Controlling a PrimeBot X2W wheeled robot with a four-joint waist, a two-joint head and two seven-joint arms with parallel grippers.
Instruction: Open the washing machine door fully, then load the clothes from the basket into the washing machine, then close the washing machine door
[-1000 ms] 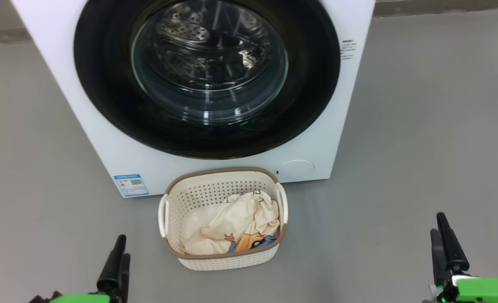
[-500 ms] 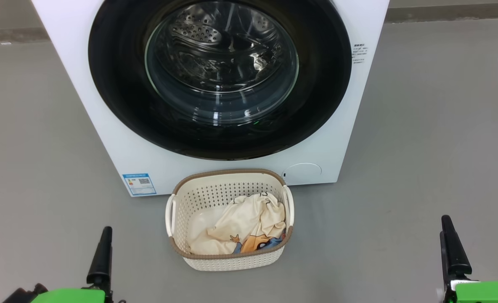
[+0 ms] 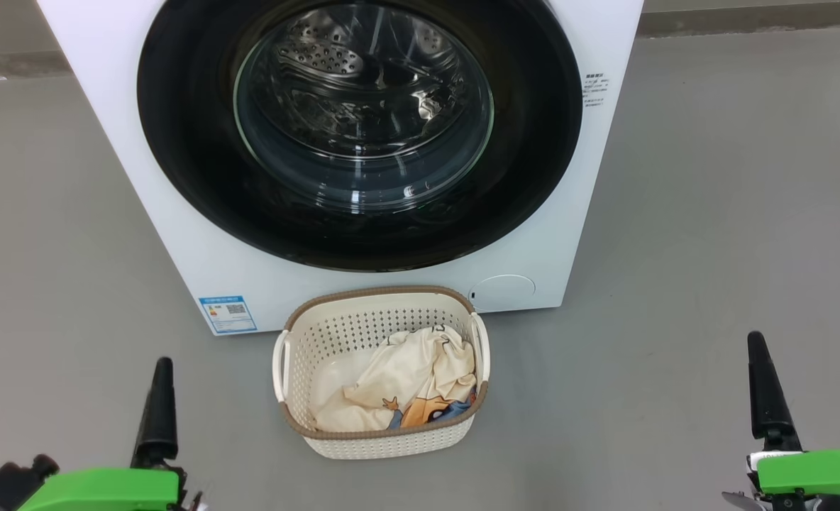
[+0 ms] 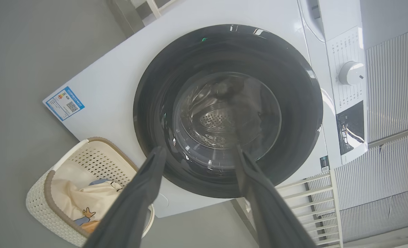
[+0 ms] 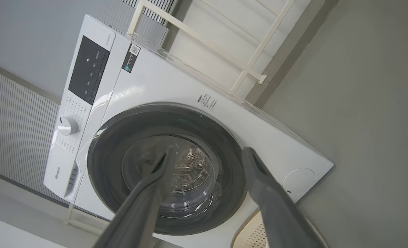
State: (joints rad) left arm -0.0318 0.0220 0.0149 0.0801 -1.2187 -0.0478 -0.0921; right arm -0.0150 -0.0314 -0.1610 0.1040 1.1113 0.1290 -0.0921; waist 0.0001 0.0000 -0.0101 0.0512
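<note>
**Door shut, both pincers wide and empty**

The washing machine point(image 3: 179, 234) stands dead ahead at 12 o'clock, its door point(image 3: 179, 142) closed flush against the white front, and the steel drum glints through the glass. At 6 o'clock from the door, the basket point(image 3: 384, 443) sits on the grey floor point(image 3: 711, 213), just beside the machine's foot. The clothes point(image 3: 406, 376) are heaped inside, cream piece on top, with orange and blue print peeking out at the basket's 5 o'clock corner. The left pincer point(image 4: 200, 151) hangs at 7 o'clock in the head view, released, fingers spread, holding nothing. The right pincer point(image 5: 207, 151), at 5 o'clock, is likewise released and empty. Both are well apart from the basket.
</note>
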